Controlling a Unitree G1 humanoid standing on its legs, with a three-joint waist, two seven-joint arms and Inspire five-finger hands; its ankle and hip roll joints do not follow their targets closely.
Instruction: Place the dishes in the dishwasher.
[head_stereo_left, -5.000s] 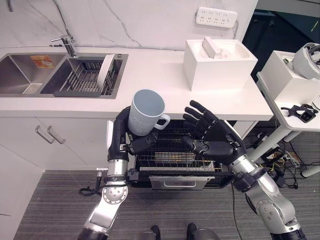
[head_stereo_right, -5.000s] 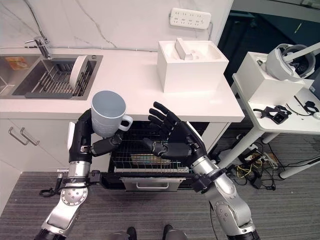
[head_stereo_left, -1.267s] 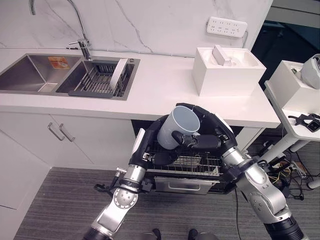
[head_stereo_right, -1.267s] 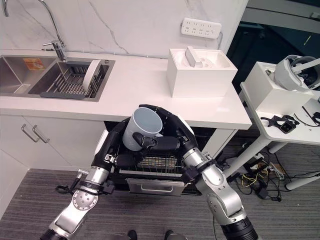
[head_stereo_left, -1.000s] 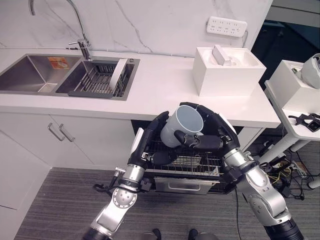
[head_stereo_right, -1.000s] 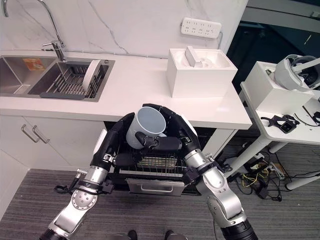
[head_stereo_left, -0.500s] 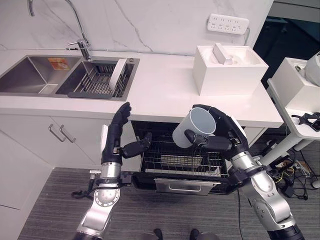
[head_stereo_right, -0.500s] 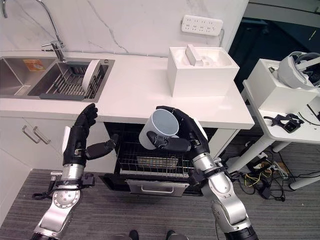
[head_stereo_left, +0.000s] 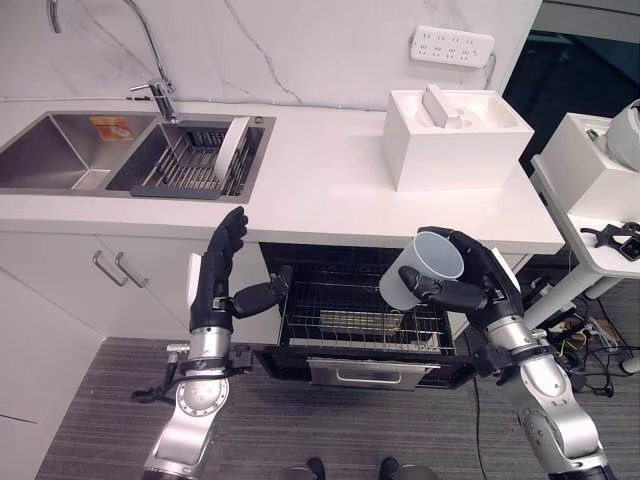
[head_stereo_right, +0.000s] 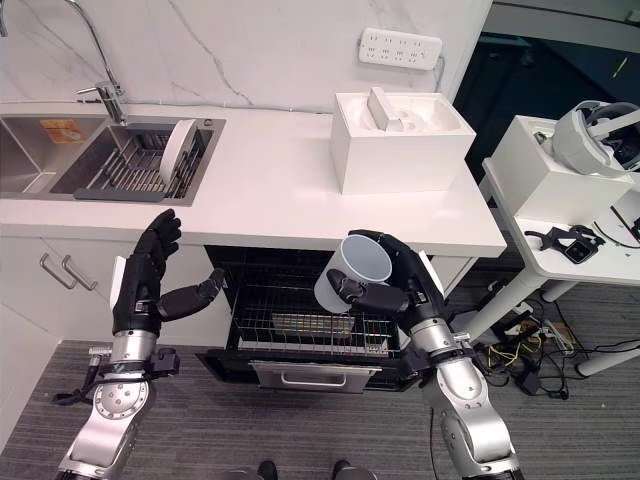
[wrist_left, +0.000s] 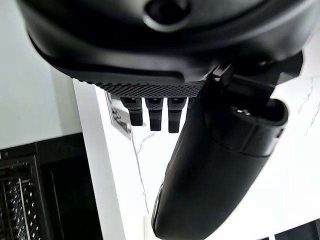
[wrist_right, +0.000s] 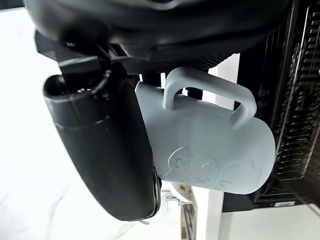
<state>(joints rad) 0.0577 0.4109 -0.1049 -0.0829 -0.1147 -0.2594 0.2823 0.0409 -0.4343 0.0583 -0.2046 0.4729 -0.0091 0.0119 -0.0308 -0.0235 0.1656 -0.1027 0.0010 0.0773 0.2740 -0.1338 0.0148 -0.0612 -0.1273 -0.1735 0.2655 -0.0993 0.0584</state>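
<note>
On my far left I see the steel sink (head_stereo_left: 60, 150), and in its right basin a dark drying rack (head_stereo_left: 185, 170) with 1 white plate (head_stereo_left: 232, 148) standing on edge against the rack's right side. The white worktop (head_stereo_left: 320, 185) runs from there across to the right. My left hand (head_stereo_left: 215, 275) is raised in front of the worktop's front edge, just left of the dishwasher opening, fingers straight and spread, thumb out toward the rack, holding nothing. Below the worktop the dishwasher (head_stereo_left: 360, 365) stands open with its wire rack (head_stereo_left: 355, 310) pulled out; something flat lies in the middle of the rack, but I cannot tell what it is. Over the rack's right end my right hand (head_stereo_right: 405, 285) has the pale blue mug (head_stereo_right: 350, 272), tilted with its mouth facing up and back. In the right wrist view the fingers wrap behind the mug (wrist_right: 210, 150), the thumb lies along its side, and the handle stands free of the grip. Further back on the worktop sits a white open box (head_stereo_left: 455, 135), and on the wall above it a white power strip (head_stereo_left: 452, 45).
</note>
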